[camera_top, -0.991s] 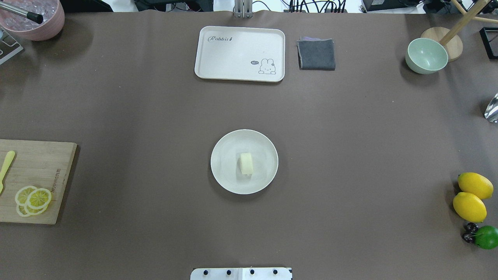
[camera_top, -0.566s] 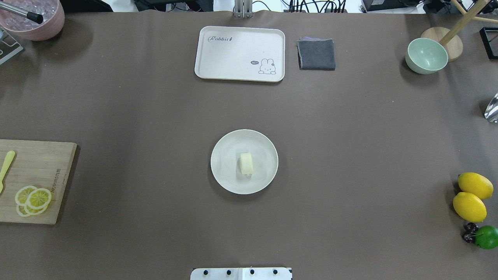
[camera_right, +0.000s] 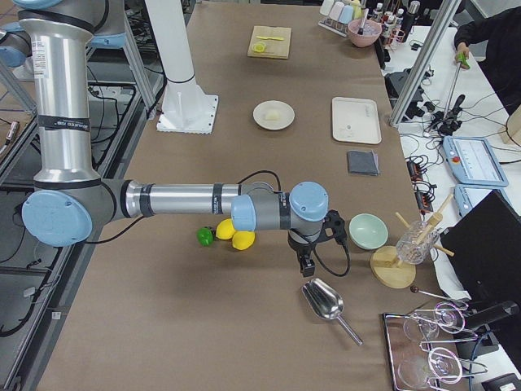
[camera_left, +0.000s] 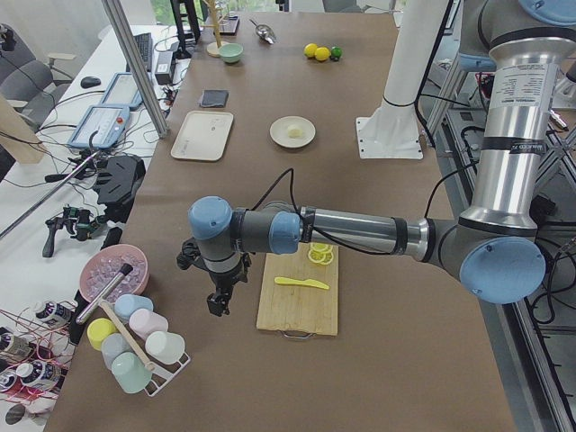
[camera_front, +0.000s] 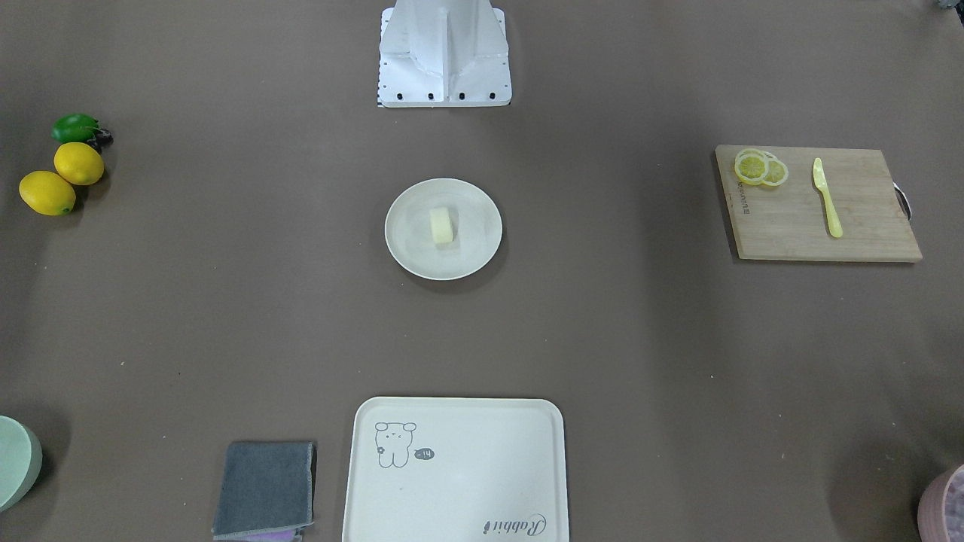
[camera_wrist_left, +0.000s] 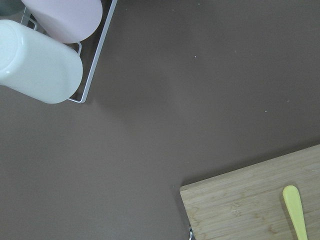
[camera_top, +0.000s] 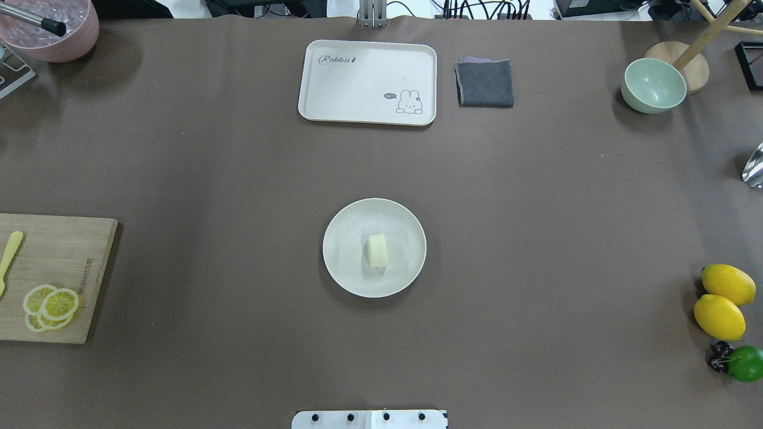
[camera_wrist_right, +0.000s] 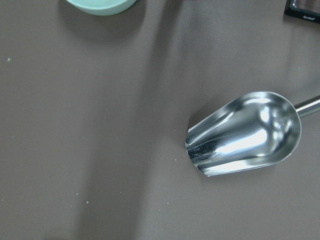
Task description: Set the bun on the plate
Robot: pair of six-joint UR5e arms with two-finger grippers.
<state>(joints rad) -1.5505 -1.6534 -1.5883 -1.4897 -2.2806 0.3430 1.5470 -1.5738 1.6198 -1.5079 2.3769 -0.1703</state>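
The pale cream bun [camera_top: 377, 250] lies on its side in the middle of the round off-white plate [camera_top: 342, 271], at the table's centre. It shows too in the front-facing view, bun [camera_front: 441, 225] on plate [camera_front: 407, 254]. No gripper is near it. My left gripper [camera_left: 219, 304] hangs over the table's left end, beside the cutting board. My right gripper [camera_right: 306, 267] hangs over the right end, above a metal scoop. Both show only in the side views, so I cannot tell whether either is open or shut.
A cream rabbit tray [camera_top: 368, 82] and a grey cloth [camera_top: 484, 83] lie at the far edge. A wooden board [camera_top: 56, 277] with lemon slices [camera_top: 50, 306] is at left. Two lemons [camera_top: 721, 301], a lime [camera_top: 746, 363], a green bowl [camera_top: 653, 86] and a metal scoop [camera_wrist_right: 245, 134] are at right.
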